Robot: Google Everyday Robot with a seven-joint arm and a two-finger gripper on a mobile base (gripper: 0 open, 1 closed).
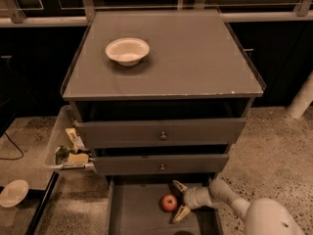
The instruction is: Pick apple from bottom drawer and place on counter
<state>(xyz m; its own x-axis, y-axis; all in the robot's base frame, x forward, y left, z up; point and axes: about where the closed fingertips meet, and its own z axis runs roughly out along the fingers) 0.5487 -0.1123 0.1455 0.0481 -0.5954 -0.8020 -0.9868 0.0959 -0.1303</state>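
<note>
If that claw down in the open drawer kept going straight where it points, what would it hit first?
Most likely the apple. The gripper, inside the bottom drawer, points left with open fingers, and the apple lies just ahead of it. Depth is hard to judge.
</note>
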